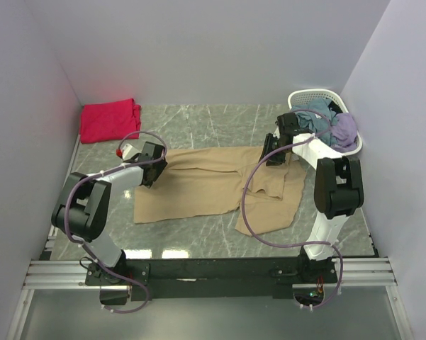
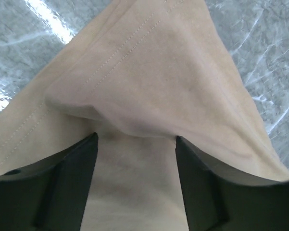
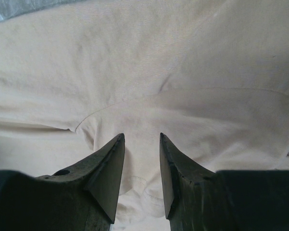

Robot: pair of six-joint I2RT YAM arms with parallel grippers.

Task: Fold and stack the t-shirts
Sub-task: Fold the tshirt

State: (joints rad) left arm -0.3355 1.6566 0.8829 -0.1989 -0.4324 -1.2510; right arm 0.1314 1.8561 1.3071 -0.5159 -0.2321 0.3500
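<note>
Top external view: tan t-shirt (image 1: 205, 185) lies spread flat mid-way across the marble table (image 1: 198, 120); red-pink t-shirt (image 1: 108, 119) sits folded in the far left corner. At the tan t-shirt's left edge, the left gripper (image 1: 154, 177) has jaws wide apart, a raised fold between them, unclamped. At its far right part, the right gripper (image 1: 273, 157) has jaws partly open, holding nothing.

Two t-shirts: one tan t-shirt (image 1: 198, 185), one red-pink t-shirt (image 1: 108, 119). One white basket (image 1: 303, 96), with one heap of mixed clothes (image 1: 327, 122) inside, number of pieces unclear. One left arm (image 1: 85, 209), one right arm (image 1: 338, 185); one left end effector (image 1: 154, 174), one right end effector (image 1: 273, 157). Two purple cables (image 1: 244, 205). One table (image 1: 220, 122).
</note>
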